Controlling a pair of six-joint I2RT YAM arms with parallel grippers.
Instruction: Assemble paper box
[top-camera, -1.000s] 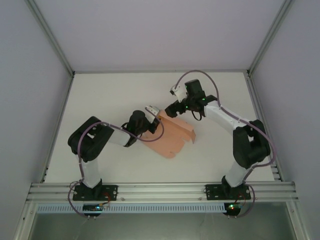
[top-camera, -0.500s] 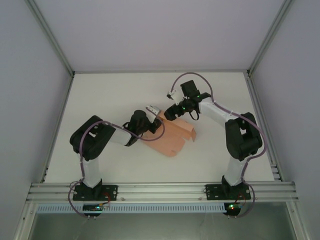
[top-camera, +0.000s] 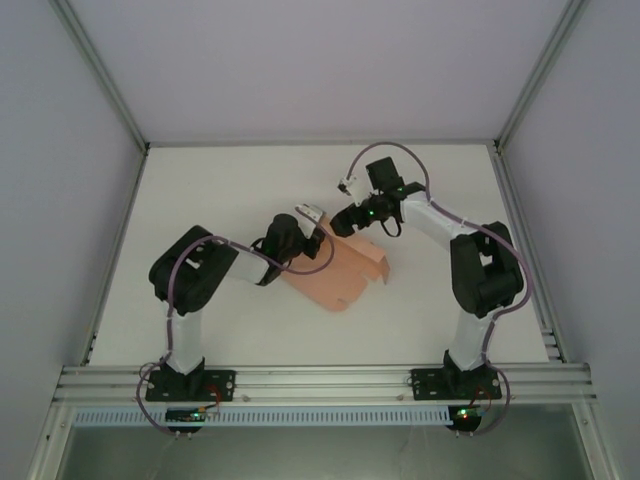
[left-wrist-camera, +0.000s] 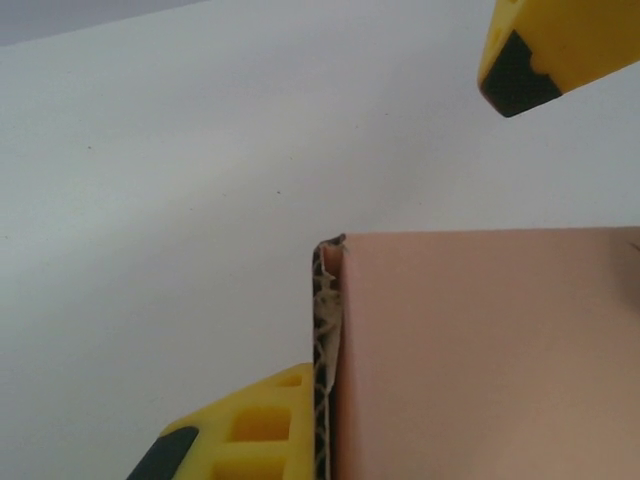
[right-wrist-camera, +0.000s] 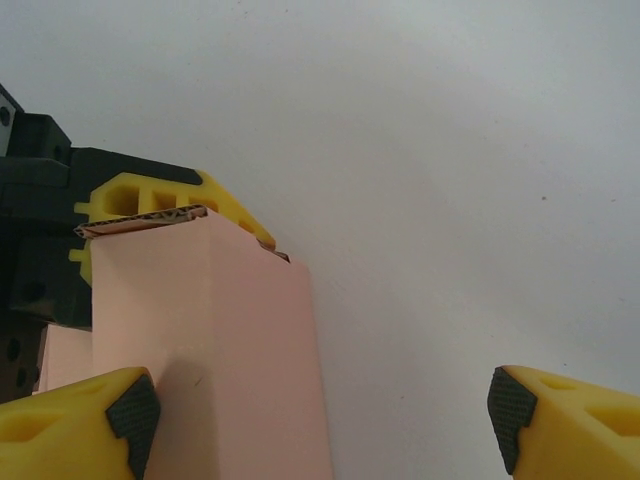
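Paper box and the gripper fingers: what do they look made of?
Paper box: corrugated cardboard, matte salmon-pink face; its cut edge shows brown fluting. Left gripper fingers: yellow, apparently moulded plastic with hollow cells and dark, possibly rubbery, tips.

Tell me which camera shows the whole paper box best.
Top external: the paper box lies whole between both arms. The left wrist view shows one raised edge; the right wrist view shows one upright panel.

The paper box (left-wrist-camera: 480, 350) runs off the left wrist view's right and bottom edges. In the top view, the arms hide its far edge; finger contact is too small to tell.
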